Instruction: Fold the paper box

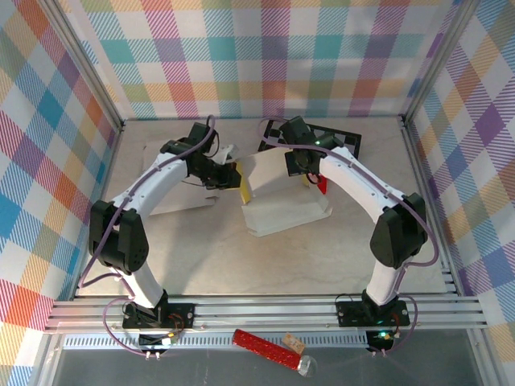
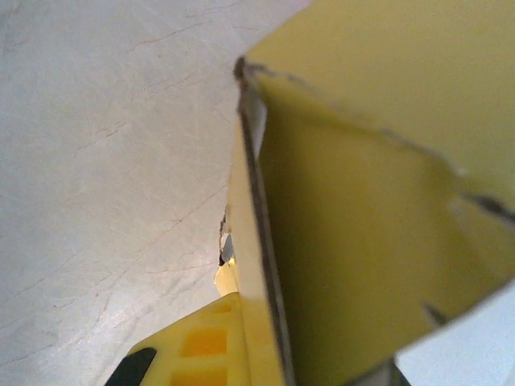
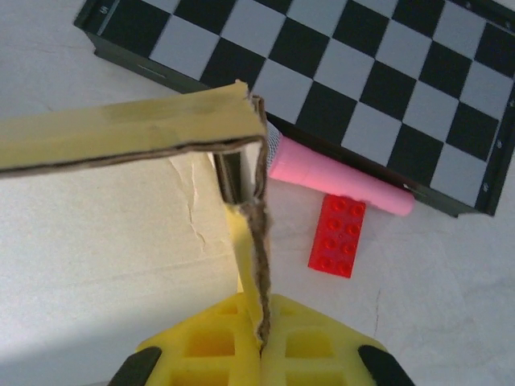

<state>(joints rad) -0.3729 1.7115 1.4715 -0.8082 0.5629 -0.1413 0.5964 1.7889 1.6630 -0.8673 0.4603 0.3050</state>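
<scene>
The paper box, yellow outside and white inside, lies half-raised at mid-table between the two arms. My left gripper is at its left wall. In the left wrist view that gripper is shut on the edge of the yellow box wall, with one yellow finger showing and the other hidden behind the card. My right gripper is at the box's right side. In the right wrist view it is pinched shut on an upright torn-edged flap, and another box panel crosses above it.
A black-and-white checkerboard lies at the back right. A pink cylinder and a red brick lie just right of the box. A white sheet lies under the left arm. Plaid walls enclose the table.
</scene>
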